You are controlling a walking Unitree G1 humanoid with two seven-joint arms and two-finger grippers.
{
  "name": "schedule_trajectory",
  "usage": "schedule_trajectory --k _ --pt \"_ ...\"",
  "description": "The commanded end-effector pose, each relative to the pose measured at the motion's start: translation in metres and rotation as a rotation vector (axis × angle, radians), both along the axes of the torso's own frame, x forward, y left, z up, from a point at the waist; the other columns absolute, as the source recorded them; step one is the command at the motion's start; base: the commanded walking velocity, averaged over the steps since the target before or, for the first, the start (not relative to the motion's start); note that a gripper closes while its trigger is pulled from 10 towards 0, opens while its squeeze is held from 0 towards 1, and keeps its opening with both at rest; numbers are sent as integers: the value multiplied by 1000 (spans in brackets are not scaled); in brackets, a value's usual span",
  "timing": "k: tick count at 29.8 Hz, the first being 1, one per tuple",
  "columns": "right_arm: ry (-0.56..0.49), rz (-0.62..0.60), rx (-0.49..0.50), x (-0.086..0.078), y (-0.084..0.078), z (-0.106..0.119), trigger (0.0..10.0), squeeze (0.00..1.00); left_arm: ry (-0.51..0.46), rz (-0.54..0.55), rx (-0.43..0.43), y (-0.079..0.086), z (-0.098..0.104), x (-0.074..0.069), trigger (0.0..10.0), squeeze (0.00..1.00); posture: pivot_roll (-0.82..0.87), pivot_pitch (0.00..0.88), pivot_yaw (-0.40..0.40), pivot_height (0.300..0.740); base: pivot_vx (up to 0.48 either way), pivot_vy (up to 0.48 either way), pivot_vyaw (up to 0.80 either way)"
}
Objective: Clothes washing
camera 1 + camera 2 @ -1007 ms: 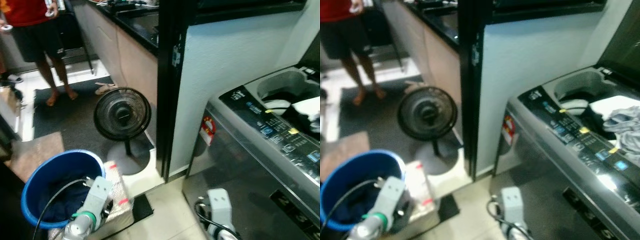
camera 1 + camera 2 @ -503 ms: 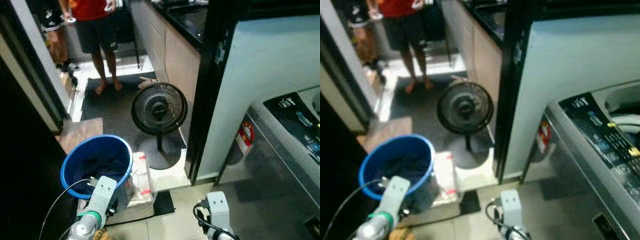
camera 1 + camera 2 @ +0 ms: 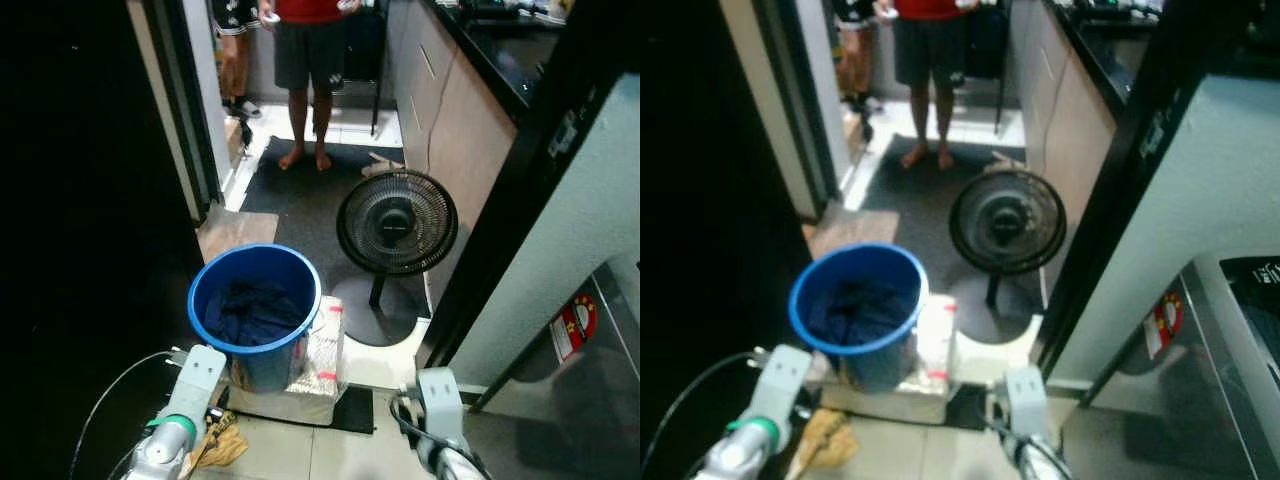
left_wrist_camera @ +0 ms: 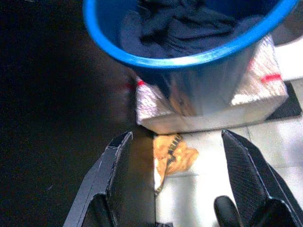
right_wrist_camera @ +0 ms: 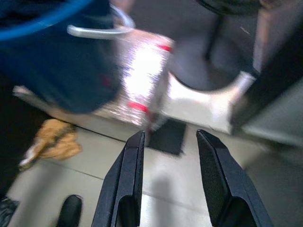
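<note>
Down on the pale tiled floor (image 3: 330, 455) stands a round blue plastic bucket (image 3: 255, 312) with dark navy clothes (image 3: 250, 310) bundled inside it, resting on a low white box wrapped in crinkled silvery film with red tape marks (image 3: 318, 370). Just beside the box, toward the robot, lies a crumpled yellow-brown cloth (image 3: 218, 445) on the tiles. A small black mat (image 3: 355, 410) lies on the floor, its edge under the box on the right.

The left gripper (image 4: 184, 189) hangs low before the bucket, its two black fingers (image 4: 116, 170) spread wide apart with nothing between them; the wrist view looks past them at the bucket's rim, the box and the yellow-brown cloth. The right gripper (image 5: 168, 179) is likewise released and empty (this view is somewhat blurred), its fingers (image 5: 128, 175) parted over the tiles near the black mat, well short of the bucket.

Beyond the bucket a black round standing fan with a wire grille (image 3: 396, 222) rests on its disc base on a dark grey floor mat (image 3: 300, 200). To the right, a tall black post (image 3: 510, 200) and a pale wall panel (image 3: 570, 260) stand beside a grey metal washing machine with a red round sticker (image 3: 572, 325). Farther back, a person in dark shorts (image 3: 308, 60) stands barefoot in the doorway.
</note>
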State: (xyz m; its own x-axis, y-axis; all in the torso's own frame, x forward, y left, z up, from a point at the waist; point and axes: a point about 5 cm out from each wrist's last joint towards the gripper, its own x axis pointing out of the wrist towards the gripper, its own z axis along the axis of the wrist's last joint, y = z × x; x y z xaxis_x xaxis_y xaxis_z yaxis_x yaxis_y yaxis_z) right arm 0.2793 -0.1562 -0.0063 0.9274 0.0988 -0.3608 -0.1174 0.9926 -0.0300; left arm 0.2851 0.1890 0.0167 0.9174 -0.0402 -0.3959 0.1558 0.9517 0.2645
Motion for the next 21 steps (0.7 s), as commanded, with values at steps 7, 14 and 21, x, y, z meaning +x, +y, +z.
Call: schedule_trajectory --k 7,14,21 --pt "5 -45 60 -8 -2 -6 10000 0 -11 19 -12 0 -2 -2 10000 0 -23 28 42 740 154 35 0" --pt "-101 -35 98 7 5 13 10000 0 -43 16 -20 -3 5 3 10000 0 -26 32 43 740 414 240 0" --pt "-136 -25 111 15 9 22 10000 0 -55 13 -25 -6 7 5 10000 0 -23 33 38 740 415 242 0"
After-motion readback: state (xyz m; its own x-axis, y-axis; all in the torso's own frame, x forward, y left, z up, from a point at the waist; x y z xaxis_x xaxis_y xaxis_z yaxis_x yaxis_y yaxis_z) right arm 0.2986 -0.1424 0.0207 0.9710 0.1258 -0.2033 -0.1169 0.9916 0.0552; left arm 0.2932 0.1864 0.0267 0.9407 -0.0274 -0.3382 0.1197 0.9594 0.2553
